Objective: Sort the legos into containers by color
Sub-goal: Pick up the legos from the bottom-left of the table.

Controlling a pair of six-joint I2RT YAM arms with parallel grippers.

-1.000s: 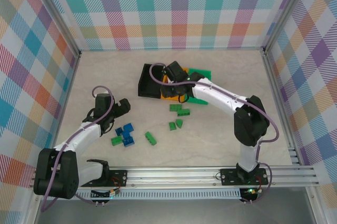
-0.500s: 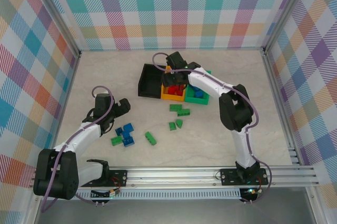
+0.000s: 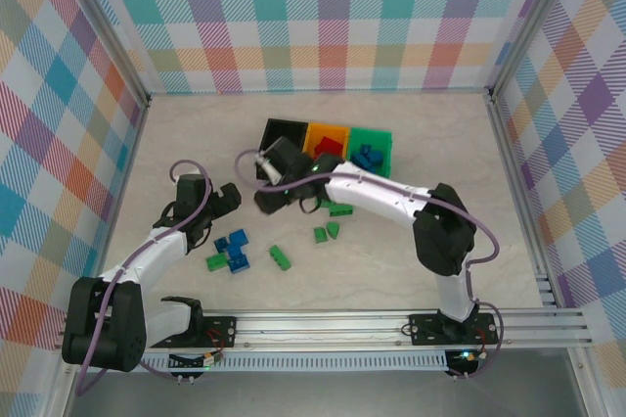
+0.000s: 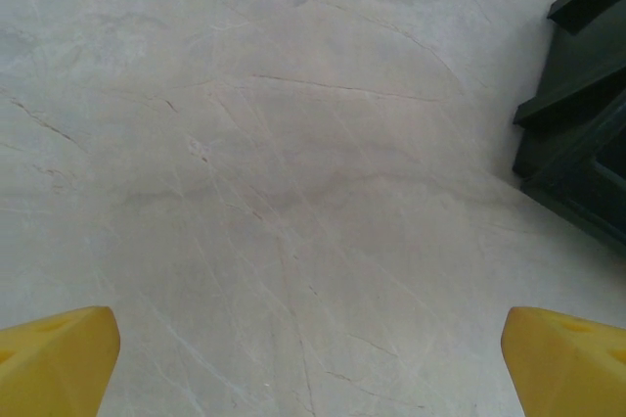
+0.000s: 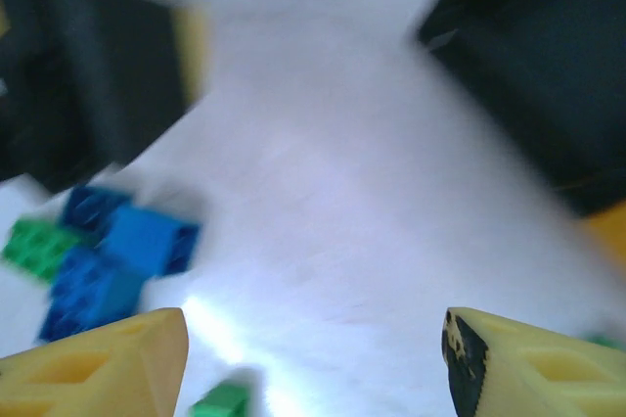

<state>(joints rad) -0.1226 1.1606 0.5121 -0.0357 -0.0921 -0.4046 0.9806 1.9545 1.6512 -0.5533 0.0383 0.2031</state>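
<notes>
Pale marble-look table, closed in on three sides by pastel checked walls. Toward the back, three bins stand in one row, side against side. The black bin is at the left end, the orange bin is just right of it, and the green bin is one place further right. Red bricks lie in the orange bin and blue bricks lie in the green bin. The black bin's inside is too dark for me to tell.

Loose green bricks are scattered in front of the black bin and to its right. A loose blue cluster sits well in front of the black bin and to its left, with one more green brick touching it.

My right gripper hangs just in front of the black bin's near wall. Its jaws stand partly apart with nothing between them. My left gripper sits low, in front of the black bin and off to its left, spread wide and holding nothing.

From above I can read what the orange and green bins hold. My right wrist camera is blurred, but it gives a corner of the black bin and the blue cluster close up. My left wrist camera gives bare table and a dark shape at the right edge that I cannot name.
</notes>
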